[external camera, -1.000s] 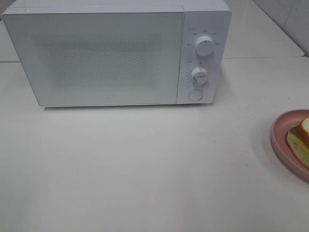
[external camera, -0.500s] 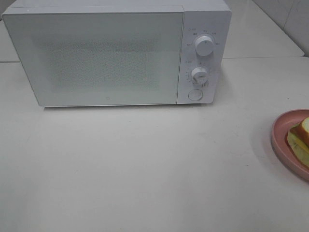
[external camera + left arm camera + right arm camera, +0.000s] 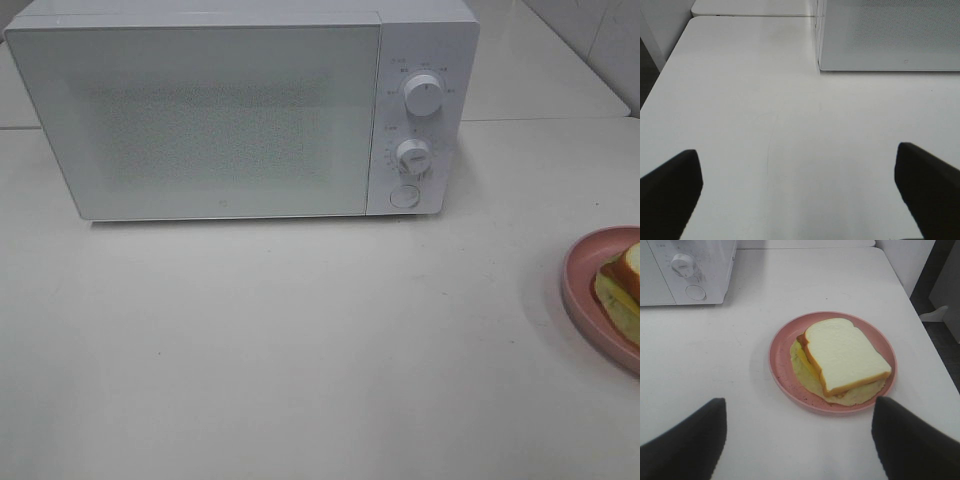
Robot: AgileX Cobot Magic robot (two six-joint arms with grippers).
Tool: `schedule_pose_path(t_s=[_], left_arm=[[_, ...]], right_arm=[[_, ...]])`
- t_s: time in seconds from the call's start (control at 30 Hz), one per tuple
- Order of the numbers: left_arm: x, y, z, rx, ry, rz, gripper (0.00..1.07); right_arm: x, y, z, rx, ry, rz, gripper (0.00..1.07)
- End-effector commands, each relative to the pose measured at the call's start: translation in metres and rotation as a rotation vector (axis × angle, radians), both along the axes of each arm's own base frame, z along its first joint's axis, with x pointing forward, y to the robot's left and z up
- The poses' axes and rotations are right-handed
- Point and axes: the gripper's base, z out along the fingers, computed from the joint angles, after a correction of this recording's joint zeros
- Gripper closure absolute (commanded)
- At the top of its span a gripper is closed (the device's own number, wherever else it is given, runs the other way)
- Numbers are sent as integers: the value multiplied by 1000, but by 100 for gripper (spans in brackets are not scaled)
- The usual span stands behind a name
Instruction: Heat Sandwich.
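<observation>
The white tabletop [image 3: 300, 350] carries everything. At its far side stands the microwave [image 3: 220, 110], door shut and facing the arms, its two dials [image 3: 423, 95] and round button [image 3: 404, 196] on the right, so the door probably has to be opened first. Near the right edge sits the pink plate [image 3: 780, 365], well apart from the oven. The sandwich [image 3: 845, 355] lies flat on that plate, bread face up, its long axis running diagonally across the plate, its rounded top toward the microwave side. The right end effector [image 3: 797, 440] hovers just short of the plate, jaws spread wide and empty, likely set to grasp. The left end effector [image 3: 800, 190] hangs over bare tabletop, jaws equally apart, holding nothing.
</observation>
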Motion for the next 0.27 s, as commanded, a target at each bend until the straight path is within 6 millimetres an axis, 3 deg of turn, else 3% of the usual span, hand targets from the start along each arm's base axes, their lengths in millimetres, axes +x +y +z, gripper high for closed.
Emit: schedule_pose_path(t_s=[0.03, 0.27], left_arm=[[-3, 0, -1, -2, -29, -1, 5], [-3, 0, -1, -2, -29, -1, 5]], right_arm=[[-3, 0, -1, -6, -23, -3, 31], [-3, 0, -1, -6, -23, -3, 31]])
